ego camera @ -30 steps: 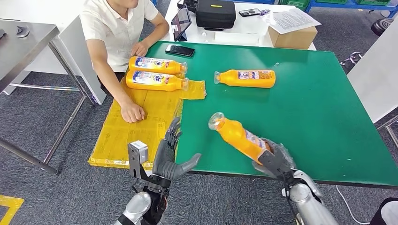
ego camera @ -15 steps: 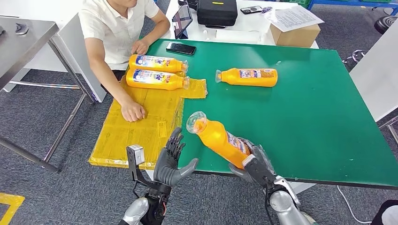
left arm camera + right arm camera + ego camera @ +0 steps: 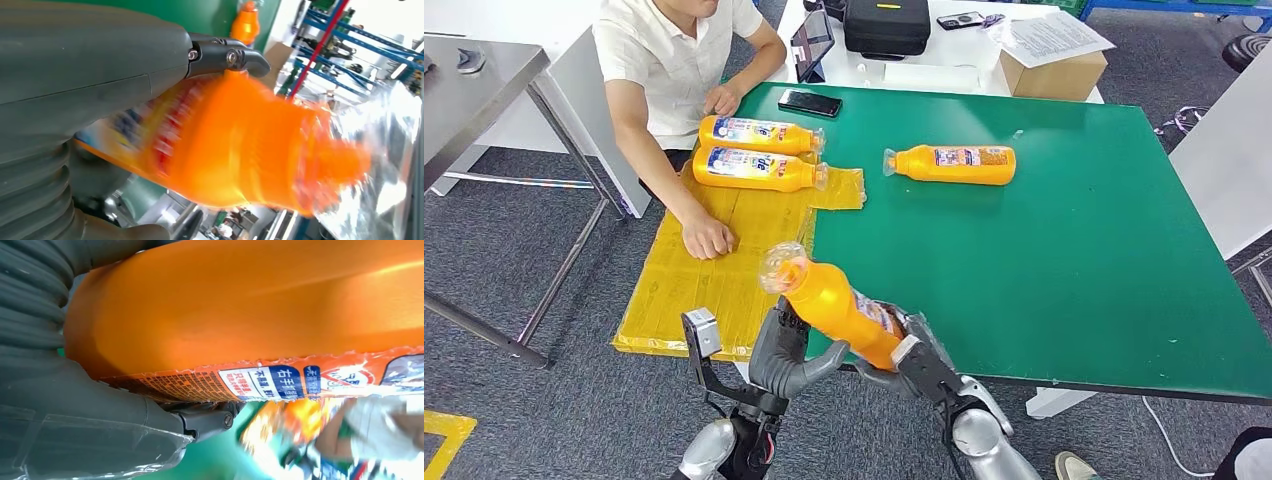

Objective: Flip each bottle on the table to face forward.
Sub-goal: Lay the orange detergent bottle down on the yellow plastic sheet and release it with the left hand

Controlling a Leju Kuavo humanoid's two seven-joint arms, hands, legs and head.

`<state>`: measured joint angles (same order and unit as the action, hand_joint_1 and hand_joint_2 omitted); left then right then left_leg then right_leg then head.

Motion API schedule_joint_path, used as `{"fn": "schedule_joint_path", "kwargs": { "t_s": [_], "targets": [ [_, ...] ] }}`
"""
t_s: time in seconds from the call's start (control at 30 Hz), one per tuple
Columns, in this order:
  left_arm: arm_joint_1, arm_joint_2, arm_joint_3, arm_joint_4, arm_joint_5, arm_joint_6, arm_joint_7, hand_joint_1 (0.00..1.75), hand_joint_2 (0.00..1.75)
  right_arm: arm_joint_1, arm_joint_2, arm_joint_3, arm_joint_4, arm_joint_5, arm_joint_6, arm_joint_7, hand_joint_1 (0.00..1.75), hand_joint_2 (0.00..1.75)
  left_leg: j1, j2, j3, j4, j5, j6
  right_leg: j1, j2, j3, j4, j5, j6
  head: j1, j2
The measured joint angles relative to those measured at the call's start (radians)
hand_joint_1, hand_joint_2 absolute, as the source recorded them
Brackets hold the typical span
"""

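head view: right hand (image 3: 921, 358) clasped round the base of an orange plastic bottle with a clear cap and printed label (image 3: 832, 302), lifted off the green table (image 3: 1064, 250) at its near-left corner, tilted, cap end up and leftward. left hand (image 3: 786, 352) just under the bottle's middle, fingers spread, thumb close to or against the orange body; contact hard to judge. left wrist view: bottle blurred, lying across the palm, dark fingers (image 3: 225, 55) not wrapped. second orange bottle (image 3: 951, 164) lying flat on the far part of the table. two more orange bottles (image 3: 759, 152) side by side on flattened yellow cardboard (image 3: 714, 270), beside a seated person's resting hand (image 3: 707, 238).
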<state>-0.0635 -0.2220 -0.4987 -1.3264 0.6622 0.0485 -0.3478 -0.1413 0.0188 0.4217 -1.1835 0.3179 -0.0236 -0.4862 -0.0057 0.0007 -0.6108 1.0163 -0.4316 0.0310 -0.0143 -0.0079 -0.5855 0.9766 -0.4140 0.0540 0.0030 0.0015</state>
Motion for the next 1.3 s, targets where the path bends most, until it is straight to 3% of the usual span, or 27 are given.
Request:
{"fn": "schedule_joint_path", "kwargs": {
  "t_s": [0.3,0.43,0.63,0.83,0.87,0.97,1.0,1.13,1.3],
  "targets": [
    [-0.019,-0.002,0.014,-0.008,0.009,0.027,-0.013,0.0,1.75,-0.059,0.06,0.106,0.102,-0.005,0.0,0.001,1.74,1.75,0.0,0.0,0.0,0.0,0.0,0.0,0.0,0.0,-0.001,0.0,0.0,0.0,0.0,0.0],
    [-0.036,-0.003,0.017,0.006,-0.02,0.05,0.003,1.73,1.75,-0.092,0.071,0.14,0.147,-0.01,-0.016,0.001,1.73,1.75,0.0,0.0,-0.001,0.0,0.0,0.0,0.0,0.0,-0.001,0.0,0.0,0.0,0.0,0.0],
    [-0.097,-0.003,0.018,0.101,-0.008,0.057,0.018,1.75,1.75,-0.116,0.073,0.164,0.179,0.002,-0.048,0.013,1.6,1.75,0.0,0.0,-0.001,0.0,0.0,0.0,0.0,0.0,-0.001,0.0,0.0,0.0,0.0,0.0],
    [-0.099,-0.002,0.037,0.121,0.017,0.003,0.008,1.75,1.75,-0.116,0.073,0.18,0.187,-0.009,-0.046,0.014,1.5,1.75,0.0,0.0,-0.001,0.0,0.0,0.0,0.0,0.0,-0.002,0.0,0.0,0.0,0.0,0.0],
    [-0.096,-0.002,0.04,0.119,0.018,-0.005,0.011,1.75,1.75,-0.114,0.073,0.182,0.186,-0.012,-0.044,0.011,1.38,1.75,0.0,0.0,-0.002,0.0,0.0,0.0,0.0,0.0,-0.002,0.0,0.0,0.0,0.0,0.0],
    [-0.082,0.001,0.047,0.11,0.004,-0.022,0.016,1.75,1.75,-0.1,0.073,0.186,0.184,-0.016,-0.041,0.002,0.32,1.75,0.0,0.0,-0.002,0.0,0.0,0.0,0.0,0.0,-0.003,0.0,0.0,0.0,0.0,0.0],
    [-0.078,0.002,0.048,0.107,-0.002,-0.024,0.016,1.75,1.75,-0.095,0.073,0.188,0.182,-0.016,-0.04,0.0,0.06,1.75,0.0,0.0,-0.003,0.0,0.0,0.0,0.0,0.0,-0.003,0.0,0.0,0.0,0.0,0.0],
    [-0.066,0.003,0.052,0.098,-0.013,-0.026,0.02,1.75,1.75,-0.07,0.073,0.2,0.169,-0.017,-0.032,-0.007,0.0,0.0,0.0,0.0,-0.003,0.0,0.0,0.0,0.0,0.0,-0.003,0.0,0.0,0.0,0.0,0.0],
    [-0.056,0.003,0.059,0.086,-0.032,-0.023,0.015,1.75,1.75,-0.046,0.073,0.2,0.157,-0.005,-0.059,-0.009,0.0,0.0,0.0,0.0,-0.003,0.0,0.0,0.0,0.0,0.0,-0.003,0.0,0.0,0.0,0.0,0.0]
  ]
}}
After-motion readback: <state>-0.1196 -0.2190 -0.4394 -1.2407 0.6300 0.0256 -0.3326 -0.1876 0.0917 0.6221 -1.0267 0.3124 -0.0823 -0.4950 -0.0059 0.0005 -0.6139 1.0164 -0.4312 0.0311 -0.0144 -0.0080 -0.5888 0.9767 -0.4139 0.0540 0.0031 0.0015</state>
